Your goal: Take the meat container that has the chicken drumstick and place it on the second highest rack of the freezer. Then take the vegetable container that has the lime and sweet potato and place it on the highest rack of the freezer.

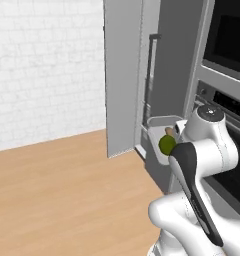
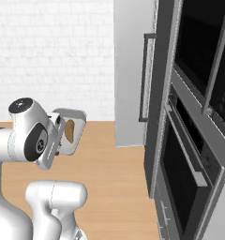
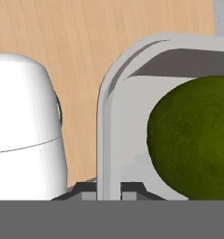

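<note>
The tall grey freezer [image 1: 124,75] stands open with its door [image 2: 133,70] swung out over the wooden floor [image 1: 67,190], and in front of it the gripper [image 3: 109,189] is clamped on the rim of the vegetable container [image 1: 159,127], held in the air with the lime [image 1: 167,145] and sweet potato [image 2: 70,131] inside.

Looking forward and down from behind the arm, left and right, both on the freezer [image 1: 123,75]; hand view tight against the vegetable container [image 3: 114,121].
</note>
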You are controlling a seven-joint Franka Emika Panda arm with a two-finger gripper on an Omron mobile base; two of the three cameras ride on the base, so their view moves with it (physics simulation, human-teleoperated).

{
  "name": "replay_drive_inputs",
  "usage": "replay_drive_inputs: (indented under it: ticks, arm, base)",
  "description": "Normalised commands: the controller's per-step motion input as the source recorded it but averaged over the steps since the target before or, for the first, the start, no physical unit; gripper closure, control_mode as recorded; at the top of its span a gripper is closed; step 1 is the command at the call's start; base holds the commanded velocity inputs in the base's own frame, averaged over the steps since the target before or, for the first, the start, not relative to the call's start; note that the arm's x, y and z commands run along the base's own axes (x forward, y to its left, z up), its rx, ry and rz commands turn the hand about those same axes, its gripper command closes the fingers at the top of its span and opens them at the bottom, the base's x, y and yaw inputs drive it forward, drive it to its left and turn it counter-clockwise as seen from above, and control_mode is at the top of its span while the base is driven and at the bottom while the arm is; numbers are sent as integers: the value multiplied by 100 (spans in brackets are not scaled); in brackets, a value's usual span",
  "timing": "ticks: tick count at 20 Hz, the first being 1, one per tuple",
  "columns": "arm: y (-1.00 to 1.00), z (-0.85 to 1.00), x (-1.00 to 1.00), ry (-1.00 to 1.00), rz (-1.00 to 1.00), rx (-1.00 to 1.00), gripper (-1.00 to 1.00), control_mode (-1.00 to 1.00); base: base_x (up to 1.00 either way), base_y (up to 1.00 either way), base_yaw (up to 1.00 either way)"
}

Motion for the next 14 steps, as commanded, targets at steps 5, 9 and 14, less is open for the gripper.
replay_drive_inputs:
  ticks: [5,9,14]
  arm:
    - [0,0,0,0,0,0,100,100]
    - [0,0,0,0,0,0,100,100]
    - [0,0,0,0,0,0,100,100]
  base:
    - [100,31,-30]
    - [100,84,-45]
    - [100,95,-49]
